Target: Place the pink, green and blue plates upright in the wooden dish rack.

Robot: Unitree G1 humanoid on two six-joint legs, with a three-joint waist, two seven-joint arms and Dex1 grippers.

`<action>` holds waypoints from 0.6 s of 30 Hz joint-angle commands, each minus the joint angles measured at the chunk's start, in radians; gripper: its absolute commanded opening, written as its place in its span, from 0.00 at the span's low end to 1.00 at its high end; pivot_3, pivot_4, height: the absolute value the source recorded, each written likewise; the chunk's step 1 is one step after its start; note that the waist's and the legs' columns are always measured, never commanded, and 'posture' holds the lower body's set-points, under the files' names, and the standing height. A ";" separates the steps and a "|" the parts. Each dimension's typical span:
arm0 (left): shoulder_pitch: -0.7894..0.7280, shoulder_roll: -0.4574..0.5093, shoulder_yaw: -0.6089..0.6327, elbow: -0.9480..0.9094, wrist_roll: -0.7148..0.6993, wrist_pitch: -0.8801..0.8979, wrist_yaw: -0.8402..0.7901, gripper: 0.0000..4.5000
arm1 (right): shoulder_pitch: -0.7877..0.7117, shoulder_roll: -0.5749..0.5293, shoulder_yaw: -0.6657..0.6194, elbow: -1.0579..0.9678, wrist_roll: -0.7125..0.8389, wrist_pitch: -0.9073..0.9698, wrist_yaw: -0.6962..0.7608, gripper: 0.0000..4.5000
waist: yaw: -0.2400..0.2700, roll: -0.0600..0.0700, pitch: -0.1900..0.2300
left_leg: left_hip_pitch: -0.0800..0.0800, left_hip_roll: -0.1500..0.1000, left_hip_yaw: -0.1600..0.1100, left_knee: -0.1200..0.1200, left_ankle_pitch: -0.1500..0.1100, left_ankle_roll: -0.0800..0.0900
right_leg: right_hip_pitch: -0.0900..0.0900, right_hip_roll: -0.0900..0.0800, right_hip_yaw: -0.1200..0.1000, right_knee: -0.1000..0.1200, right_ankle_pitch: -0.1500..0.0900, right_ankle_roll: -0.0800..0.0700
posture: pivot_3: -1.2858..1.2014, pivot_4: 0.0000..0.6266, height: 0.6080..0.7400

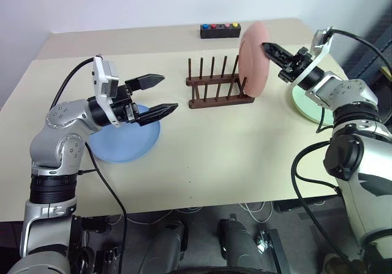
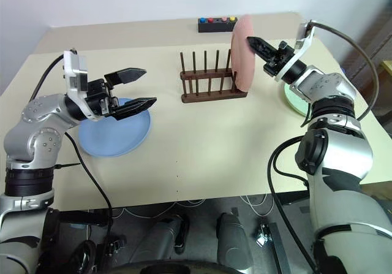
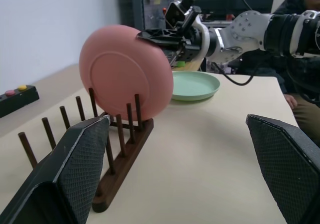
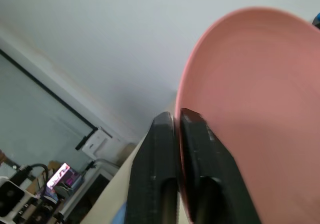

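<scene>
The pink plate (image 1: 254, 59) stands upright at the right end of the wooden dish rack (image 1: 217, 95), its lower edge down among the pegs (image 3: 131, 120). My right gripper (image 1: 266, 45) is shut on the plate's upper rim, and the right wrist view has the rim pinched between its fingers (image 4: 197, 134). The blue plate (image 1: 125, 144) lies flat on the table at the left. My left gripper (image 1: 169, 92) hovers open over the blue plate's right side, pointing toward the rack with nothing in it. The green plate (image 1: 308, 105) lies flat at the right, partly hidden behind my right arm.
A small black box with coloured buttons (image 1: 220, 30) sits at the table's far edge behind the rack. Bare table (image 1: 233, 157) stretches in front of the rack to the near edge. The rack's left slots hold nothing.
</scene>
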 commanded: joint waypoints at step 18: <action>-0.011 0.015 0.005 -0.045 -0.011 -0.002 0.013 1.00 | -0.038 0.004 0.004 -0.024 -0.083 -0.265 -0.101 0.99 | 0.000 0.000 0.000 | 0.000 0.000 0.000 0.000 0.000 0.000 | 0.000 0.000 0.000 0.000 0.000 0.000 | 0.52 0.24 1.00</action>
